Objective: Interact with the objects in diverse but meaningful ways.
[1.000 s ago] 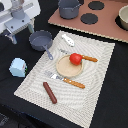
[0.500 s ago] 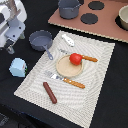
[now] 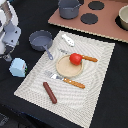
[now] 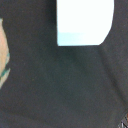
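My gripper [image 3: 6, 54] hangs at the exterior view's left edge, just beyond the pale blue-white cup [image 3: 18, 67] and apart from it; its jaws are not clear enough to read. The wrist view shows the cup [image 4: 82, 22] on the dark table with a finger in sight at the left edge. The grey long-handled saucepan [image 3: 41, 40] stands beside the gripper. The red tomato [image 3: 75, 58] sits on the tan plate [image 3: 64, 70]. The brown sausage [image 3: 50, 92] lies on the mat's near part. The small white bottle-like piece [image 3: 68, 40] lies on the mat's far edge.
A striped placemat [image 3: 97, 85] carries the plate, an orange-handled knife [image 3: 89, 59] and fork [image 3: 70, 81]. A brown toy stove [image 3: 100, 25] at the back holds a grey pot [image 3: 69, 7] and another pot [image 3: 123, 17].
The arm has shifted at the left edge. None of the objects has moved.
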